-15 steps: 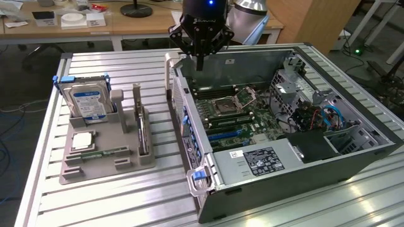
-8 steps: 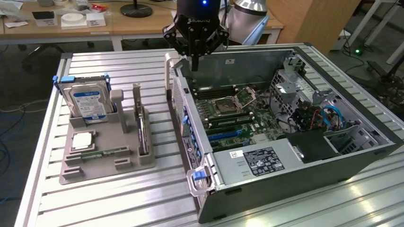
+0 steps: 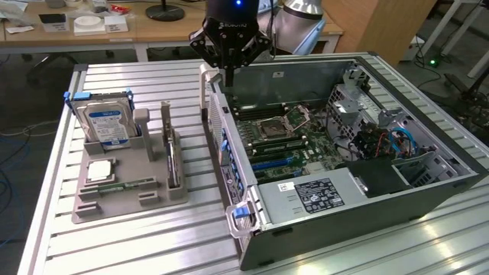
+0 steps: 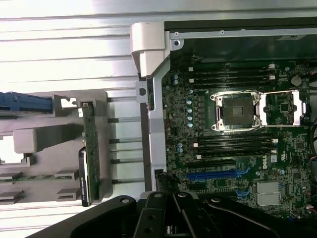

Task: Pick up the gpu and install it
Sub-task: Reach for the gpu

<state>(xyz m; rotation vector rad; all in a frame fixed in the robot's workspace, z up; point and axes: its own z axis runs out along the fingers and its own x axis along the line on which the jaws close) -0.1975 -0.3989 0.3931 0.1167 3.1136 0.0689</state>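
Your gripper (image 3: 228, 70) hangs over the far rim of the open computer case (image 3: 344, 223), with its jaws drawn together and nothing between them. The gpu (image 3: 174, 166) has not been lifted. It stands on its edge in a slot of the gray holder (image 3: 114, 209) on the slatted table (image 3: 137, 80), just outside the case wall. From the claw, the card lies toward the exterior view's left and nearer that camera, lower down at table level. Its long axis runs roughly parallel to the case's side wall. In the wrist view you see the gpu (image 4: 92, 144) edge-on as a thin green strip, well apart from the gripper (image 4: 171, 201). The blue expansion slot (image 4: 210, 175) on the motherboard looks unoccupied.
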